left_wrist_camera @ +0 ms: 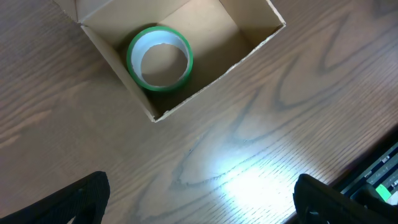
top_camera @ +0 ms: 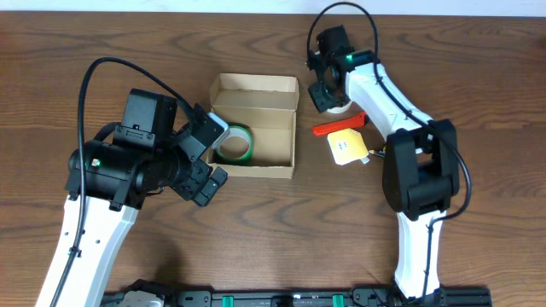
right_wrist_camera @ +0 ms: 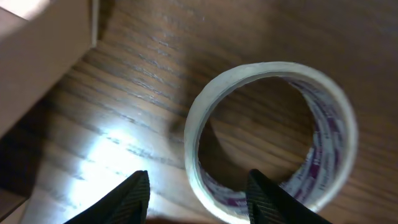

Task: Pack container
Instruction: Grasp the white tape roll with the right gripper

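Note:
The container (top_camera: 281, 111) is an open tan cardboard box at the table's middle, lid flap up at the back. A green tape roll (top_camera: 233, 146) lies flat in its left end. In the left wrist view the roll (left_wrist_camera: 160, 58) sits in the box (left_wrist_camera: 255, 43). My left gripper (top_camera: 207, 158) is open and empty beside the box's left end, its fingers (left_wrist_camera: 202, 205) wide apart over bare wood. My right gripper (top_camera: 328, 85) is open over a clear tape roll (top_camera: 341, 107) to the right of the box. Its fingers (right_wrist_camera: 199, 193) straddle the near wall of that roll (right_wrist_camera: 261, 70).
A red flat tool (top_camera: 339, 126) and a yellow packet (top_camera: 347, 145) lie just in front of the clear roll, right of the box. The box's corner (right_wrist_camera: 37, 43) shows at the upper left of the right wrist view. A black rail (top_camera: 299, 298) runs along the table's front edge.

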Controlling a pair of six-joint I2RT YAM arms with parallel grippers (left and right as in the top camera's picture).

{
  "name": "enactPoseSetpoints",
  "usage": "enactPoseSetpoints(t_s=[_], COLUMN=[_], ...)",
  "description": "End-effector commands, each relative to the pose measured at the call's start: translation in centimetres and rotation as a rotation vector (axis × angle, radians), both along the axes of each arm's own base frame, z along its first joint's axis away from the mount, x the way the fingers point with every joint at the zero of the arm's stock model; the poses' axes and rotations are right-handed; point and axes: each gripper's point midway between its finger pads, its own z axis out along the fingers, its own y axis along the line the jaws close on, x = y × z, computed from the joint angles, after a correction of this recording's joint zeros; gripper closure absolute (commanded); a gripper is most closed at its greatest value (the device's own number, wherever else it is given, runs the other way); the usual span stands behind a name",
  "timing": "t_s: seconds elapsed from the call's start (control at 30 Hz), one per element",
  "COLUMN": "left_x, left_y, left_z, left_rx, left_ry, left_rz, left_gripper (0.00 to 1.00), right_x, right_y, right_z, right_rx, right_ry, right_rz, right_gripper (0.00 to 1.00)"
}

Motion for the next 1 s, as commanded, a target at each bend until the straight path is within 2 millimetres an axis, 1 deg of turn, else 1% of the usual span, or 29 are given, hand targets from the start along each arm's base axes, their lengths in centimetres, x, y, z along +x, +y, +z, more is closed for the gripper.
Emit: enactPoseSetpoints(t_s=[0.0, 0.07, 0.27, 0.3, 0.37, 0.4, 0.43, 0.5, 0.57, 0.63, 0.7, 0.83, 0.87, 0.97], left_x=[0.1, 0.1, 0.1, 0.1, 0.1, 0.1, 0.1, 0.1, 0.1, 0.1, 0.1, 0.1, 0.1, 0.1], left_y=[0.0, 0.0, 0.0, 0.0, 0.0, 0.0, 0.0, 0.0, 0.0, 0.0, 0.0, 0.0, 0.0, 0.0], left_z=[0.3, 0.3, 0.3, 0.3, 0.3, 0.3, 0.3, 0.3, 0.3, 0.3, 0.3, 0.3, 0.3, 0.3], left_rx=[0.006, 0.006, 0.006, 0.006, 0.006, 0.006, 0.006, 0.006, 0.006, 0.006, 0.006, 0.006, 0.006, 0.006], left_ry=[-0.016, -0.016, -0.016, -0.016, -0.016, -0.016, -0.016, -0.016, -0.016, -0.016, -0.016, -0.016, -0.016, -0.016], left_rz=[-0.014, -0.014, -0.014, -0.014, -0.014, -0.014, -0.014, -0.014, -0.014, -0.014, -0.014, -0.014, -0.014, -0.014], left_gripper=[0.05, 0.05, 0.05, 0.05, 0.05, 0.05, 0.05, 0.05, 0.05, 0.05, 0.05, 0.05, 0.05, 0.05], right_x=[-0.1, 0.0, -0.2, -0.3, -0.3, -0.2, -0.1, 0.2, 0.5, 1.0, 1.5, 2.3, 2.4, 1.9], right_y=[-0.8, -0.9, -0.9, -0.9, -0.9, -0.9, -0.9, -0.8, -0.7, -0.6, -0.4, 0.0, 0.2, 1.4], right_z=[-1.9, -2.4, -4.0, -4.0, -4.1, -3.9, -3.7, -3.1, -2.1, -0.6, 1.5, 7.6, 9.5, 14.5], right_rx=[-0.020, -0.021, -0.028, -0.029, -0.029, -0.028, -0.026, -0.023, -0.016, -0.006, 0.004, 0.035, 0.045, 0.087], right_ry=[0.030, 0.035, 0.060, 0.062, 0.062, 0.057, 0.053, 0.042, 0.025, 0.003, -0.026, -0.119, -0.147, -0.222], right_rz=[-0.001, -0.002, -0.002, -0.002, -0.002, -0.003, -0.002, -0.003, -0.010, -0.022, -0.026, -0.029, -0.025, 0.001], right_gripper=[0.50, 0.54, 0.56, 0.60, 0.76, 0.81, 0.84, 0.94, 0.99, 0.99, 0.99, 0.99, 0.99, 0.99])
